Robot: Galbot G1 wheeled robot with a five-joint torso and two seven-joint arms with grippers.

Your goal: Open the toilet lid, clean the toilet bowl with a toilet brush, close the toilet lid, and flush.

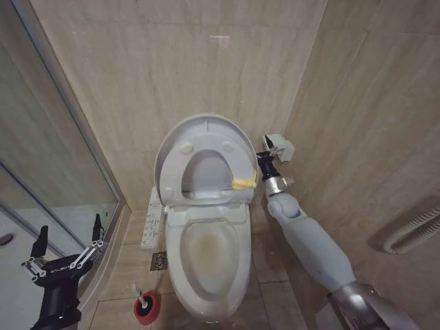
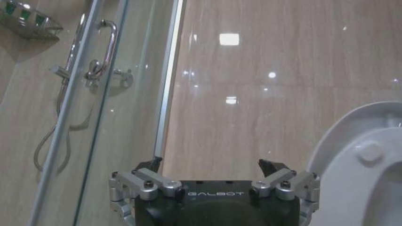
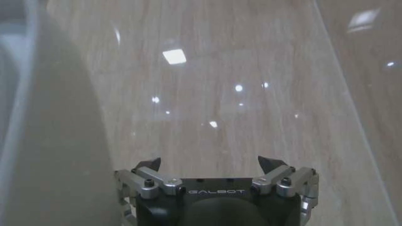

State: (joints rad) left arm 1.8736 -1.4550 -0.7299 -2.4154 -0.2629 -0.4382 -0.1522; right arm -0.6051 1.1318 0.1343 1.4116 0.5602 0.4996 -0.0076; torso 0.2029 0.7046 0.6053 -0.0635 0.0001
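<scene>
The toilet lid point(image 1: 206, 134) stands raised against the far wall, its yellow loop point(image 1: 243, 183) at the right edge, so opening looks done. The toilet bowl point(image 1: 206, 258) lies exposed, a brownish-yellow stain inside; scrubbing, closing and flushing appear left to do. The toilet brush point(image 1: 142, 300) sits untouched in its red holder point(image 1: 146, 308) on the floor, near left of the bowl. The right gripper point(image 1: 273, 150) hovers just right of the lid, fingers apart, holding nothing. The left gripper point(image 1: 67, 247) waits near left, fingers spread wide, empty.
</scene>
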